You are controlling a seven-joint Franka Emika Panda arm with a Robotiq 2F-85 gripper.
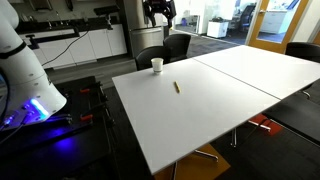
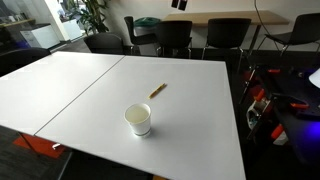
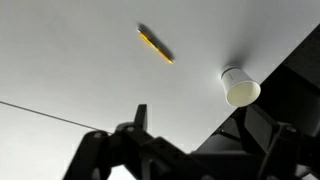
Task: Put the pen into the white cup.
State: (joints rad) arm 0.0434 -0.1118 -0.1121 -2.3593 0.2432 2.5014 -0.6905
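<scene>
The pen (image 1: 176, 87) is a short brownish-orange stick lying flat on the white table (image 1: 230, 90); it also shows in an exterior view (image 2: 158, 90) and in the wrist view (image 3: 155, 43). The white cup (image 1: 157, 65) stands upright near the table's edge, a short way from the pen, and shows in an exterior view (image 2: 139, 120) and in the wrist view (image 3: 240, 88). My gripper (image 1: 158, 12) hangs high above the table, well clear of both. In the wrist view the gripper (image 3: 205, 125) has its fingers spread apart and empty.
Dark chairs (image 2: 170, 38) stand along the table's far side. A second white table (image 2: 50, 85) joins this one at a seam. A white robot base with blue light (image 1: 30, 95) stands beside the table. The floor beyond the table's edge is dark.
</scene>
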